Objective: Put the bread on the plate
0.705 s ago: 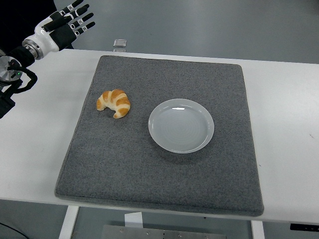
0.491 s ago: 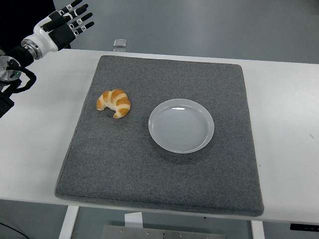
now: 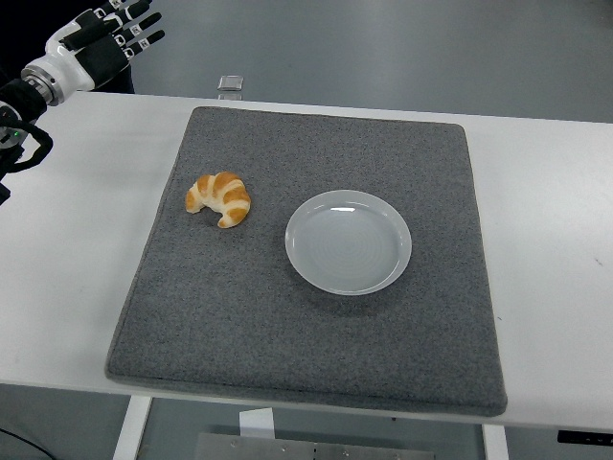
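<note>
Since the earlier frames only the left robot hand (image 3: 103, 36) has moved: it has drifted up and toward the far-left corner of the view, further from the mat than it was, while everything on the bench has kept its place.

Largest first, the white bench (image 3: 67, 268) carries a grey mat (image 3: 316, 355) that covers most of its middle. On the mat, right of its centre, sits a white plate (image 3: 349, 241), and nothing lies on it. The bread (image 3: 219, 198), a golden croissant, lies on the mat to the left of the plate, near it but clearly apart. A small clear object (image 3: 229, 85) shows just beyond the bench's far edge; what it is cannot be told.

The left robot hand hangs above the far-left corner of the bench, well away from the mat, fingers spread and holding nothing. No right arm shows in the view.

As a judgement of progress, nothing of the task is done yet: the bread has not been grasped or lifted. Still ahead are the reach to the bread, the grasp, the carry across to the plate and the release there.
</note>
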Robot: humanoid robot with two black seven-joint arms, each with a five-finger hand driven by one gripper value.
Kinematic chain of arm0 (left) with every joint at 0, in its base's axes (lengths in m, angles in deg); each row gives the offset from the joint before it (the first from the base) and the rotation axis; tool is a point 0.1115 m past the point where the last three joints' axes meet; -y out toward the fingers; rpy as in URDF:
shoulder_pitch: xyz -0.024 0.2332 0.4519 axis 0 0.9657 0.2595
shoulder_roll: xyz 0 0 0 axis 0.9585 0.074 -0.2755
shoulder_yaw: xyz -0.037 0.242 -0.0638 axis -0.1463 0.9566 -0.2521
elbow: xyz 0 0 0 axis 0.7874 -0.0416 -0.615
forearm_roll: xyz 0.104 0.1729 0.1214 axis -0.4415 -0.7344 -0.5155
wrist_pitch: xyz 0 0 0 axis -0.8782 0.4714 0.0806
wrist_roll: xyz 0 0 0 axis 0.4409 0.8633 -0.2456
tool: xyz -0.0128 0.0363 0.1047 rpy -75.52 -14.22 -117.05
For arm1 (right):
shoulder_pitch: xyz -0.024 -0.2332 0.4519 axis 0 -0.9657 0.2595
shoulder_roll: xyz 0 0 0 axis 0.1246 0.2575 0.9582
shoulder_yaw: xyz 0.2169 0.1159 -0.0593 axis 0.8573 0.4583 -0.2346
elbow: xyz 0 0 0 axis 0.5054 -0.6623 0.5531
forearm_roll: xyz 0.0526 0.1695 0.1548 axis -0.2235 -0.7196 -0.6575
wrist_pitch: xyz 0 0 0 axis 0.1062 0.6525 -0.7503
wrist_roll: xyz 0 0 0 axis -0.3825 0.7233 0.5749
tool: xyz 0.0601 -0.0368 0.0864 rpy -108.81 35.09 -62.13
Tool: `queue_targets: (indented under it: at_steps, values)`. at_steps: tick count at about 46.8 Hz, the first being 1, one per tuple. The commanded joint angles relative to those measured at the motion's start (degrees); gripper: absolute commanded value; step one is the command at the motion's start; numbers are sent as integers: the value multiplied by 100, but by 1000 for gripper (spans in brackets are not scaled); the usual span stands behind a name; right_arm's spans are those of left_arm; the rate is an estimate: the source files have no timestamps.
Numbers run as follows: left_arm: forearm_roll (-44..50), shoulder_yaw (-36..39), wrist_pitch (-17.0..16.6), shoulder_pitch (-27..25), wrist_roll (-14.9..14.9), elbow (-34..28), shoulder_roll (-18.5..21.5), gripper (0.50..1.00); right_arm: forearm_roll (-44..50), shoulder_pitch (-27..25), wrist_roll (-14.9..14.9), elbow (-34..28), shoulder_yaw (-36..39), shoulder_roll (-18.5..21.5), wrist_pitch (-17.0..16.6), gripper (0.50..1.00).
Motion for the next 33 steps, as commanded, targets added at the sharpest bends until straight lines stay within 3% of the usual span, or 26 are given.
queue_targets:
  at_steps: [1, 9, 23, 33]
  values:
    - [-54, 26, 1, -12, 22, -7, 105, 999, 0, 0, 1, 0, 2, 0, 0, 952]
    - [-379, -9, 37, -55, 286, -24, 184, 999, 0, 0, 1, 0, 2, 0, 0, 952]
    - [-1320, 8, 142, -231, 304, -59, 307, 999, 0, 0, 1, 0, 2, 0, 0, 952]
    - [-1899, 35, 256, -258, 348, -1183, 1212, 999, 0, 0, 1, 0, 2, 0, 0, 952]
